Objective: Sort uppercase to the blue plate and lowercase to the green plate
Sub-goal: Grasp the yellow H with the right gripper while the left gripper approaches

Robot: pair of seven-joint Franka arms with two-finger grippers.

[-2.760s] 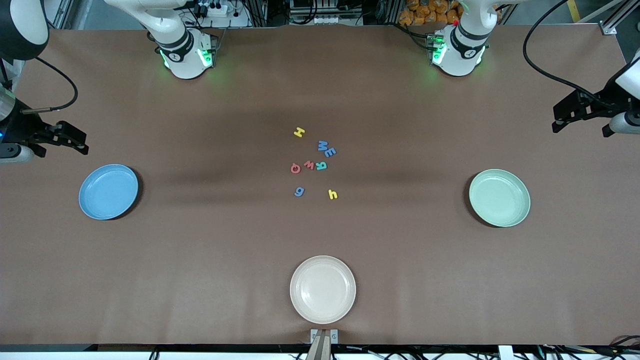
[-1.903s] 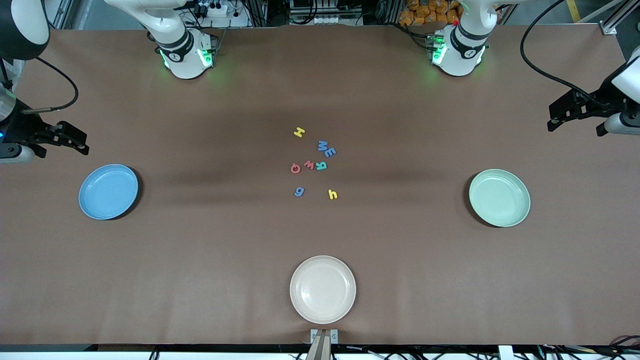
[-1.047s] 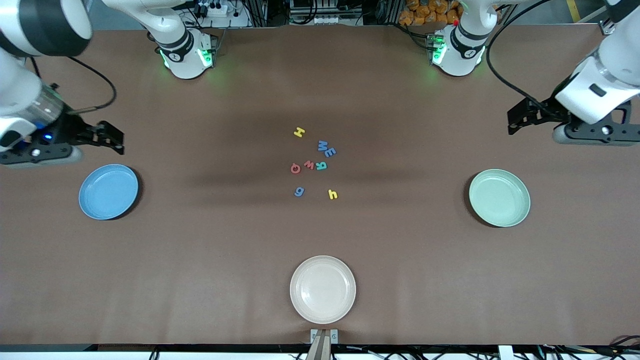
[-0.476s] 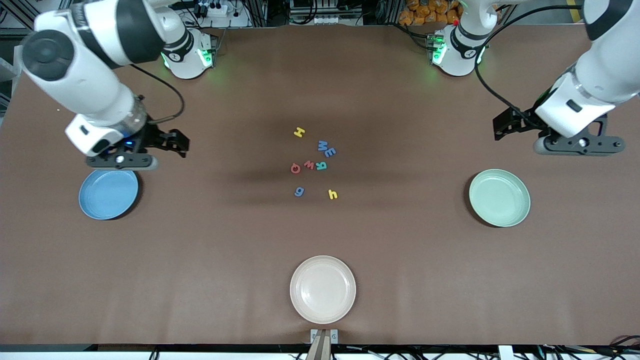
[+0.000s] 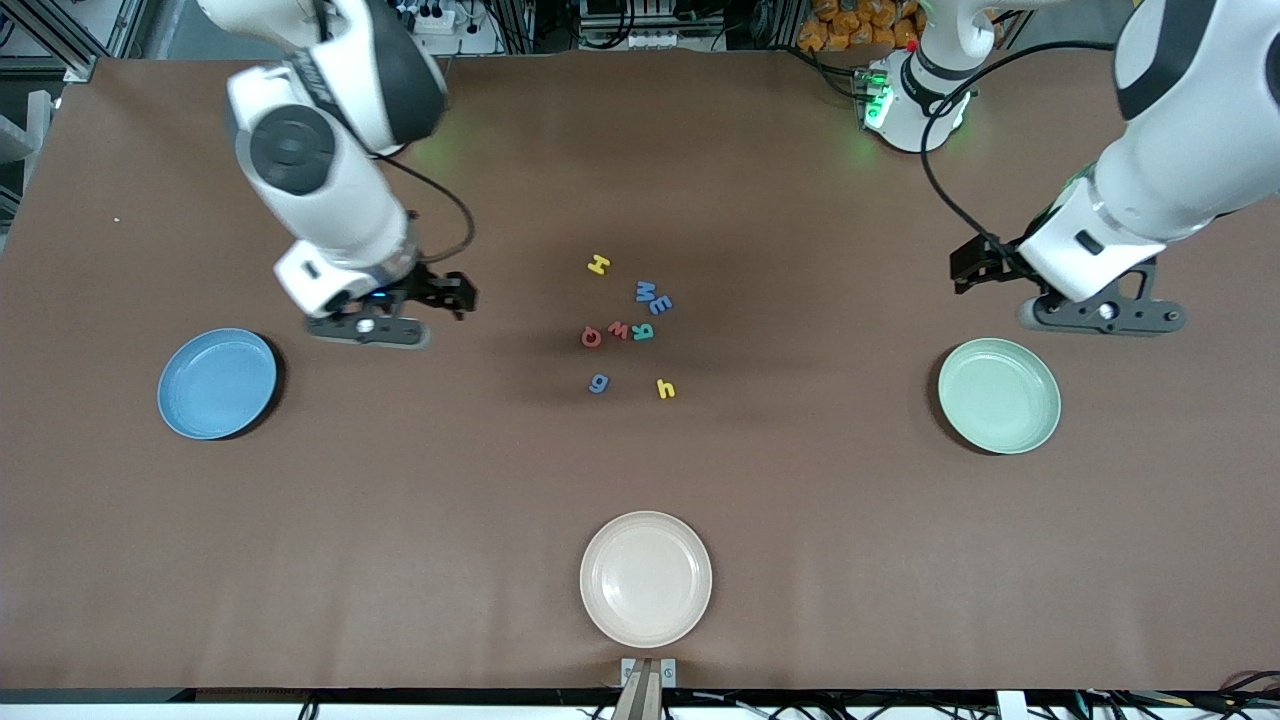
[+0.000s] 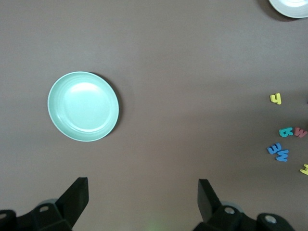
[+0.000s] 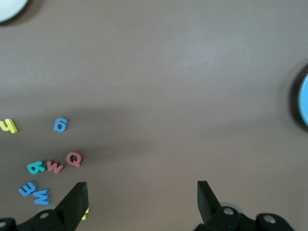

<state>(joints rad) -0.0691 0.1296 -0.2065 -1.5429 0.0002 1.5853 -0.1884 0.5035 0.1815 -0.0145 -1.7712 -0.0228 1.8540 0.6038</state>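
The letters lie in a loose cluster mid-table. Uppercase are yellow H (image 5: 598, 264), blue M (image 5: 646, 291), teal R (image 5: 642, 332) and red Q (image 5: 591, 337). Lowercase are red w (image 5: 618, 331), blue g (image 5: 598, 383), yellow h (image 5: 666, 389) and a blue three-pronged letter (image 5: 660, 304). The blue plate (image 5: 217, 383) lies toward the right arm's end and the green plate (image 5: 998, 395) toward the left arm's end; both hold nothing. My right gripper (image 5: 455, 294) hangs open over bare table between the blue plate and the letters. My left gripper (image 5: 968, 270) hangs open over bare table beside the green plate.
A cream plate (image 5: 646, 578) sits near the table's front edge, nearer to the front camera than the letters. Brown table surface stretches between the plates. A black cable loops from the left arm's forearm to its wrist.
Both arms have swung in from the table's ends toward the middle. The right gripper has passed the blue plate toward the letters. The left has come beside the green plate. No letter has moved.
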